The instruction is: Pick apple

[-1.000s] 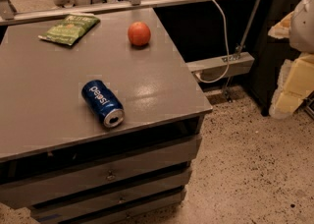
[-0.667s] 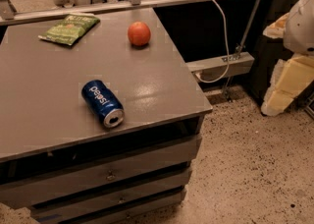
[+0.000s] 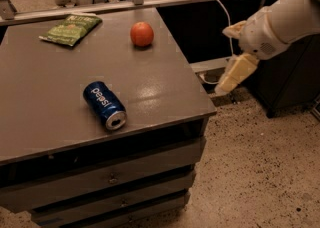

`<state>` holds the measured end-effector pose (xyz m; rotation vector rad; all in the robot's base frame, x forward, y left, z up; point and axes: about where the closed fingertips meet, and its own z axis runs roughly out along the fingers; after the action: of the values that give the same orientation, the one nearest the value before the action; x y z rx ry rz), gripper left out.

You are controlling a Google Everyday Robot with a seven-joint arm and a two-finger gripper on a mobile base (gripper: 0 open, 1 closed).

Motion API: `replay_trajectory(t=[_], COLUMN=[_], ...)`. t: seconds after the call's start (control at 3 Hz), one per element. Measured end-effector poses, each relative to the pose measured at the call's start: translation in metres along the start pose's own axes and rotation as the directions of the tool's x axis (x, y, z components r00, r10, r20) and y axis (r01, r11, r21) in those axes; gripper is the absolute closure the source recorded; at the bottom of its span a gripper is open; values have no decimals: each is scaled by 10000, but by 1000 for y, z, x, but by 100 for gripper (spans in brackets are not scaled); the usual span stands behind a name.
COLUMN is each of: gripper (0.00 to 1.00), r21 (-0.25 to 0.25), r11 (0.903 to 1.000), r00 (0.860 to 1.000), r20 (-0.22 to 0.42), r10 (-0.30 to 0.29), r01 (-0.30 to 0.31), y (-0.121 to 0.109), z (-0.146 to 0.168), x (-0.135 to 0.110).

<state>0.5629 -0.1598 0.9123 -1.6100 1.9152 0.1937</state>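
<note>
The apple (image 3: 142,34), round and red-orange, sits on the grey table top (image 3: 55,67) near its far right edge. My gripper (image 3: 224,60) hangs in the air to the right of the table, beyond its right edge and well apart from the apple. Its cream fingers (image 3: 237,72) point down and left, spread apart and empty. The white arm (image 3: 282,19) reaches in from the upper right.
A blue Pepsi can (image 3: 104,105) lies on its side near the table's front. A green chip bag (image 3: 71,28) lies at the far left. Drawers (image 3: 110,177) sit below the top. A rail and cable (image 3: 215,2) run behind; speckled floor at the right.
My arm and gripper have moved left, from the right edge of the view toward the table's right side. The apple, can and bag have not moved.
</note>
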Motion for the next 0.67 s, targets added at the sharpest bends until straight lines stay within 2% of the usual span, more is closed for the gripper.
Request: replay_trajectory(t=[0.33, 0.67], gripper=[0, 0], r21=[-400, -773], r11=[9992, 9965], r00=[9775, 9256], r20=[2101, 3739], r10=[179, 593], r01=[-97, -326], y=[-36, -64], z=[71, 127], x=[-31, -68])
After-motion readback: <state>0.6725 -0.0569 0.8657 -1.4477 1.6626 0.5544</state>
